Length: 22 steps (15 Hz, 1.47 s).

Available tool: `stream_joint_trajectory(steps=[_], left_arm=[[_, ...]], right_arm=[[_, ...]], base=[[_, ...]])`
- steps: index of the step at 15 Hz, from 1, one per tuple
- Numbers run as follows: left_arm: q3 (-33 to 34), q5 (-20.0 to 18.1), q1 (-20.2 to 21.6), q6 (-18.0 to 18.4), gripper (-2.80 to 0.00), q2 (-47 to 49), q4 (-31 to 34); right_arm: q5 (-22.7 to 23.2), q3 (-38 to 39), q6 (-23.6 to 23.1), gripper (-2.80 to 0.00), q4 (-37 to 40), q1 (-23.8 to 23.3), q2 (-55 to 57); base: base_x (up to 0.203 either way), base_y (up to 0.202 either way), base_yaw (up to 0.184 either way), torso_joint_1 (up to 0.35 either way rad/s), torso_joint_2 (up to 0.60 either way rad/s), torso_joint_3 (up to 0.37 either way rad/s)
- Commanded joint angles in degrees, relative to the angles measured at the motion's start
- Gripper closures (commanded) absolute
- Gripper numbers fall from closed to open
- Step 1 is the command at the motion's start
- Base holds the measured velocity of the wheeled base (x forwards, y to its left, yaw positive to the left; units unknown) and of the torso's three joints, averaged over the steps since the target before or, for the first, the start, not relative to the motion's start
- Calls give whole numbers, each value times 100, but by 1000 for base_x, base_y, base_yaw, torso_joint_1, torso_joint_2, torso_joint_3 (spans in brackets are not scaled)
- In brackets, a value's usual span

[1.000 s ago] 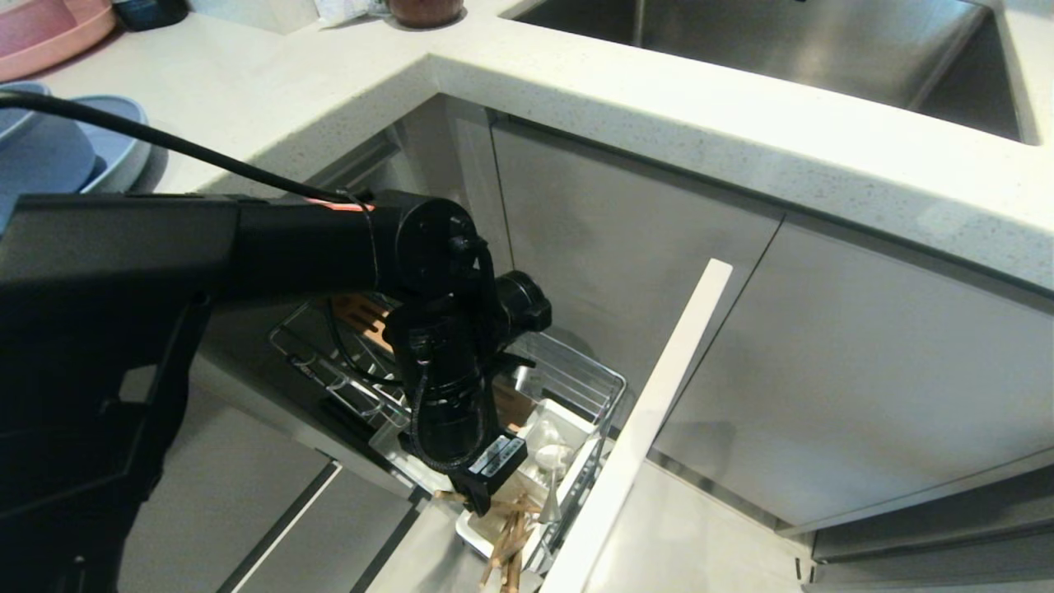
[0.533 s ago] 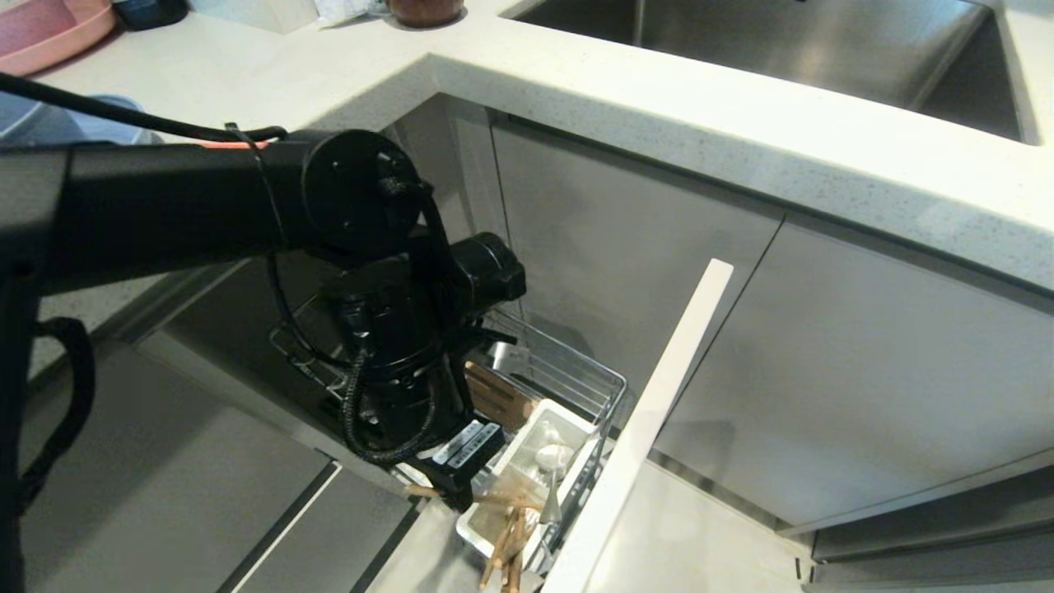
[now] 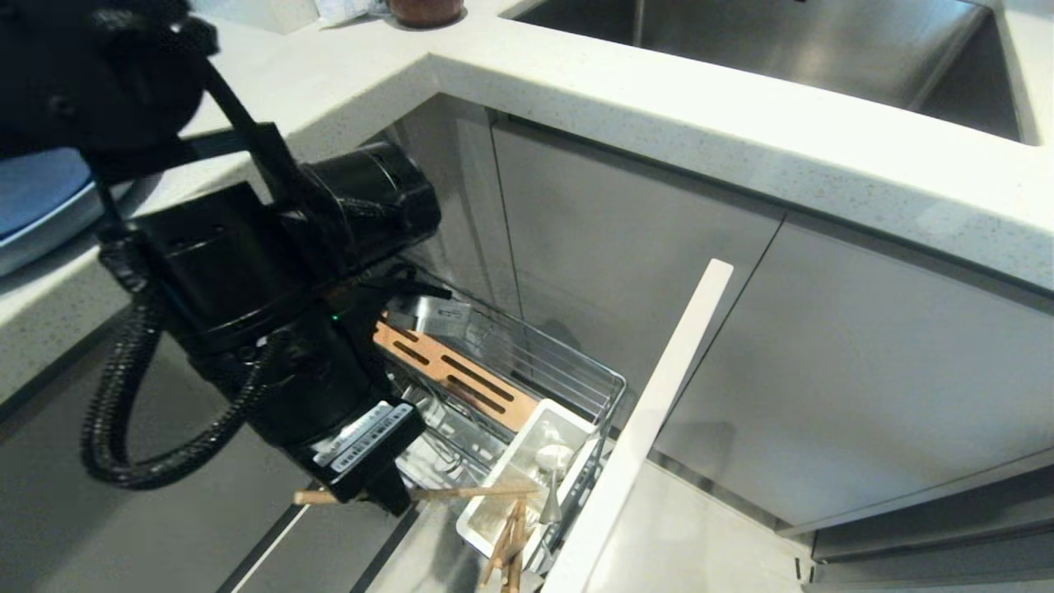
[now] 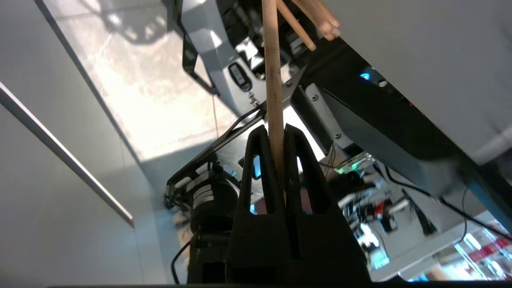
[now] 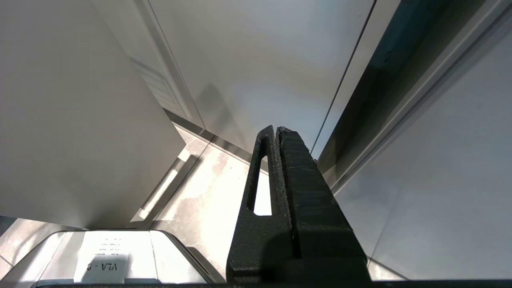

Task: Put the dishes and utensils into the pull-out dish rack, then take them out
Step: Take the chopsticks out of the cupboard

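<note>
Kitchen: steel sink (image 3: 790, 49) in stone counter (image 3: 659, 123), grey cabinets (image 3: 865, 387), pull-out dish rack (image 3: 527, 387).

A speckled white bench (image 3: 576, 91) wrapped around the corner, with a stainless-steel sink (image 3: 782, 41) sunk into it. Grey cabinet doors (image 3: 865, 379) stood below. A brown jar (image 3: 424, 11) sat at the bench's far edge.

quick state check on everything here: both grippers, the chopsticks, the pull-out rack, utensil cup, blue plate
left gripper: shut on one chopstick
held chopstick: lying roughly level, clamped near one end
other chopsticks: leaning in the cup
pull-out dish rack: pulled out, plate slots empty
utensil cup: in the rack, holding utensils
light-blue plate: on the counter, not in the rack
right gripper: shut, empty
</note>
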Motion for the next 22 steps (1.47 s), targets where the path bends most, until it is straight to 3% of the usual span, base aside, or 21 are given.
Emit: stream_joint_trajectory(steps=[1, 13, 17, 19, 22], left_arm=[[8, 9, -72, -34, 0, -519, 47], [8, 141, -62, 6, 0, -3117, -92], [14, 5, 225, -34, 0, -3788, -988], [17, -330, 546, -118, 0, -4105, -1504], [174, -819, 1085, -555, 0, -4548, -2481]], right_arm=[[0, 9, 0, 0, -1, 1, -24], [0, 9, 0, 0, -1, 1, -18], [0, 9, 0, 0, -1, 1, -22], [0, 9, 0, 0, -1, 1, -19], [0, 9, 0, 0, -1, 1, -15]], base=[[0, 0, 0, 0, 0, 0], [0, 0, 0, 0, 0, 0], [0, 0, 0, 0, 0, 0], [0, 0, 0, 0, 0, 0], [0, 0, 0, 0, 0, 0]])
